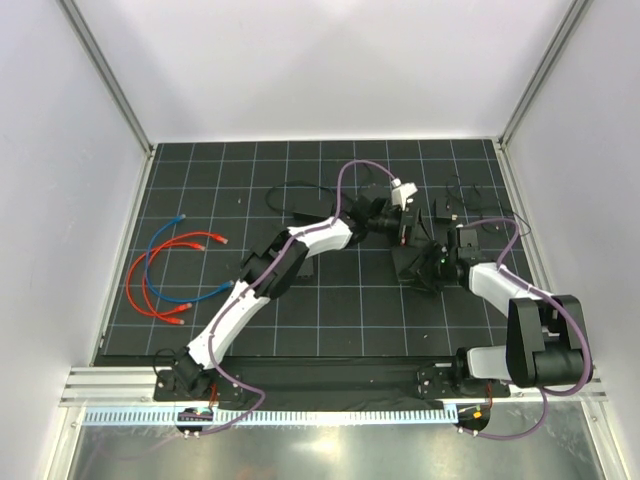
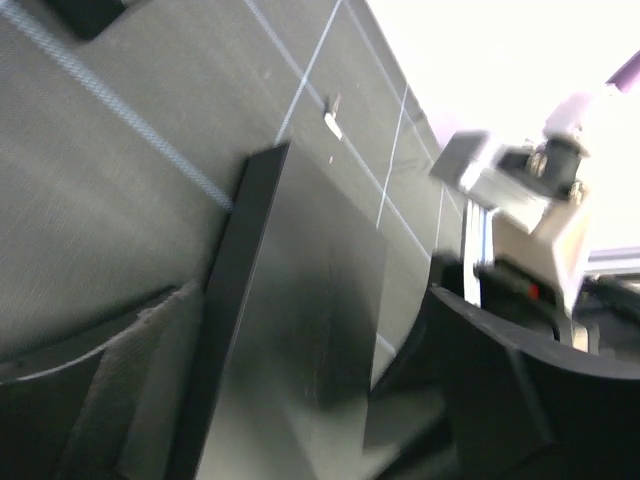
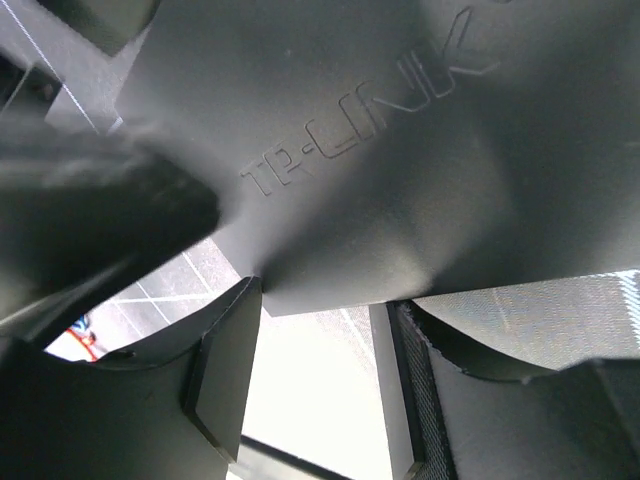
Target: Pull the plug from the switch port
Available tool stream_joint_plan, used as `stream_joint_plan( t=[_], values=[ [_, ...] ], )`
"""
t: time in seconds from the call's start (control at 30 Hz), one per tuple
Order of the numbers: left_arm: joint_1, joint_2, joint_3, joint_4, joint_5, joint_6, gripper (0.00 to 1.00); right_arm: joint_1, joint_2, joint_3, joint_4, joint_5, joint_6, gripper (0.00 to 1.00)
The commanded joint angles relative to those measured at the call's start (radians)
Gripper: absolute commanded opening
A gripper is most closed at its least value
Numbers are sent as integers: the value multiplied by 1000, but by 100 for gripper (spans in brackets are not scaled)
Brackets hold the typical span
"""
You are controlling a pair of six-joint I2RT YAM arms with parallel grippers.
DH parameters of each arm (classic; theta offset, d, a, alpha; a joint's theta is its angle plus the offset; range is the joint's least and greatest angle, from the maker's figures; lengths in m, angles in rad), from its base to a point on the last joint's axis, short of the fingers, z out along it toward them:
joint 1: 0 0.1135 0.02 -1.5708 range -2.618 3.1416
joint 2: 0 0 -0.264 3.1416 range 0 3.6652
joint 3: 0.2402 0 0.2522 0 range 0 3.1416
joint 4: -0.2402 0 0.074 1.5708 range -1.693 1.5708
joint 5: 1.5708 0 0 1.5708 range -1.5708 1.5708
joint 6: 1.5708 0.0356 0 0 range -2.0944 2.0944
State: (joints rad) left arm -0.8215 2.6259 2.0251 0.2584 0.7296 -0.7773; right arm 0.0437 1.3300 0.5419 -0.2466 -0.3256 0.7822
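The switch (image 1: 408, 265) is a flat matte-black box right of the mat's middle. In the right wrist view its embossed top (image 3: 380, 150) fills the frame. My right gripper (image 3: 320, 340) is half open at its near edge, a finger at each corner; in the top view the right gripper (image 1: 432, 265) sits at the switch's right side. My left gripper (image 1: 400, 225) reaches in from the back left. In the left wrist view the left gripper (image 2: 320, 400) stands open, its fingers wide on either side of the switch (image 2: 290, 300), with mat showing beside the right finger. The plug and the ports are hidden.
Red and blue cables (image 1: 175, 270) lie looped on the left of the black grid mat (image 1: 330, 320). A thin black cord (image 1: 290, 195) and a small black brick with cord (image 1: 462, 210) lie at the back. White walls enclose the mat.
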Motion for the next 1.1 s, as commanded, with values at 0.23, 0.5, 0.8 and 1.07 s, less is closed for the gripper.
stream_joint_plan(
  t=[0.23,0.5,0.8,1.07],
  values=[
    [62,-306,-264,51,-6,29,100,-1,-195,21,-117,120,-98,64],
    [85,-590,-561,41,-107,108,99,-1,-264,67,-256,106,-158,66],
    [85,-883,-897,102,-327,162,100,1,-261,197,-388,157,-247,66],
    [85,-1006,-1054,142,-571,216,100,57,-126,311,-387,223,-288,67]
  ],
)
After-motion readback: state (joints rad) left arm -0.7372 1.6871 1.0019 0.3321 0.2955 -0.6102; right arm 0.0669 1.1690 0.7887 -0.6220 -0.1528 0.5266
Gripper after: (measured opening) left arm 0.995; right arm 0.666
